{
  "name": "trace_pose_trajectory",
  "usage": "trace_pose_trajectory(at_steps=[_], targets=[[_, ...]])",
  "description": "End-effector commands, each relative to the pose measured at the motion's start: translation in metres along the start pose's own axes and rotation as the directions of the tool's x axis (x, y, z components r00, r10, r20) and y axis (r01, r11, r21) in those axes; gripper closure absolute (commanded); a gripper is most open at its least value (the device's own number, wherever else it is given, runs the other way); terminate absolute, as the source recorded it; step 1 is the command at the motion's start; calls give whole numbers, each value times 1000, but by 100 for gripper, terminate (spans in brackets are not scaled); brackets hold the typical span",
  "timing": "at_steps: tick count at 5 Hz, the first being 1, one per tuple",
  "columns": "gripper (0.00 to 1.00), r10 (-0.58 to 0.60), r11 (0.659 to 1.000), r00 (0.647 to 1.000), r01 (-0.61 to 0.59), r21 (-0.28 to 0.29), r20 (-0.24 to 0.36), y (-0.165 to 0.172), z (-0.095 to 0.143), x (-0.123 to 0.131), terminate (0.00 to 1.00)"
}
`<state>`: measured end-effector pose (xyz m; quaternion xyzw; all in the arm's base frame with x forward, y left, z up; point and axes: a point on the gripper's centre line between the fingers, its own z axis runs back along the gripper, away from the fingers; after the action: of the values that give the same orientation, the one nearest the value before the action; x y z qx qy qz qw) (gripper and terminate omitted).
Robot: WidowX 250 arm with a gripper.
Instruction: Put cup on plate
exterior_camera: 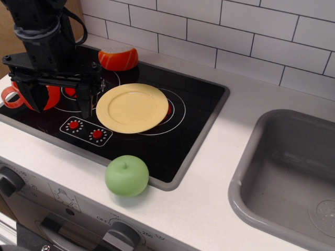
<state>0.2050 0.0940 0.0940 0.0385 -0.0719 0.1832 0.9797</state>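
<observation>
The cup (pixel 21 97) sat left of the plate (pixel 132 107) on the stove (pixel 172 141). The gripper (pixel 58 102) stood between them, jaws open in front of the cup. An apple (pixel 126 175) lay before the plate on the desk (pixel 209 183), a half-round piece (pixel 118 58) behind.

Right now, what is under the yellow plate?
The plate lies on the black stovetop, covering most of a white burner ring with a red centre. The rest beneath is hidden. Nothing sits on it.
</observation>
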Motion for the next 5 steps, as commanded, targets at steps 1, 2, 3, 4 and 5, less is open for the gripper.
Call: trace_pose_trajectory(at_steps=[1,2,3,4,5], targets=[[0,0,1000,1000,0,0,0,0,0,0,0],[0,-124,992,992,124,-15,-29,27,8,3,0],[0,-224,975,975,223,20,4,49,8,6,0],[0,-284,959,958,284,9,-29,64,1,4,0],[0,-372,927,928,371,48,17,82,-6,6,0]])
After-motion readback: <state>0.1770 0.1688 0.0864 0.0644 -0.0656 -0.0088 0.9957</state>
